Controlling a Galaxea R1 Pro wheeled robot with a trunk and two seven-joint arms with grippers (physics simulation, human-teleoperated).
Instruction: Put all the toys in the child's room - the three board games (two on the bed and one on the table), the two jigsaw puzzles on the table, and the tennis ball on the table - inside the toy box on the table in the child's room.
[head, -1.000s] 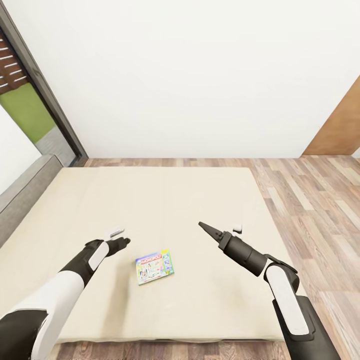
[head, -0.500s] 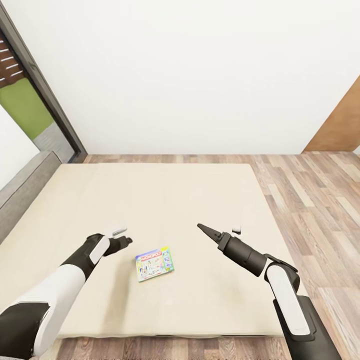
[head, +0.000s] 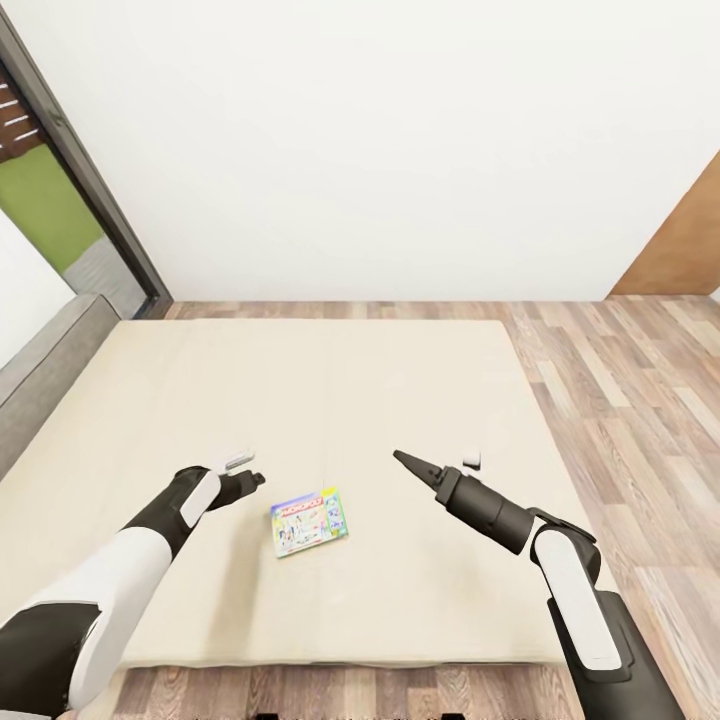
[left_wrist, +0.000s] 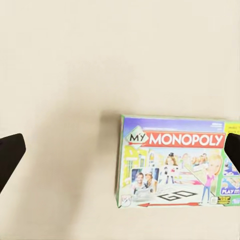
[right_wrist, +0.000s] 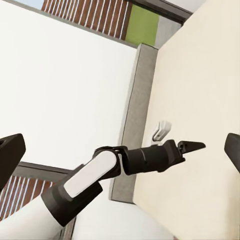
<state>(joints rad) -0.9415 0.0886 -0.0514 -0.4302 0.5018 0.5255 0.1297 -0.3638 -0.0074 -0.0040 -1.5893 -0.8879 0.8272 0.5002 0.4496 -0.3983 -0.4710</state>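
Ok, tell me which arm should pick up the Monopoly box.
Left. The left gripper hovers close beside the My Monopoly box, open, and the box sits between its fingertips in the wrist view. The right gripper is farther off.

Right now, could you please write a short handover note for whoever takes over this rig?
Left tool: open and empty, above the bed just left of the board game.
Right tool: empty, state unclear in the head view, in the air to the game's right.
The Monopoly box lies flat on the mattress, between both arms, untouched.
Done: nothing visible here.
Left: grasp this game and carry it to the toy box; other toys not in sight.
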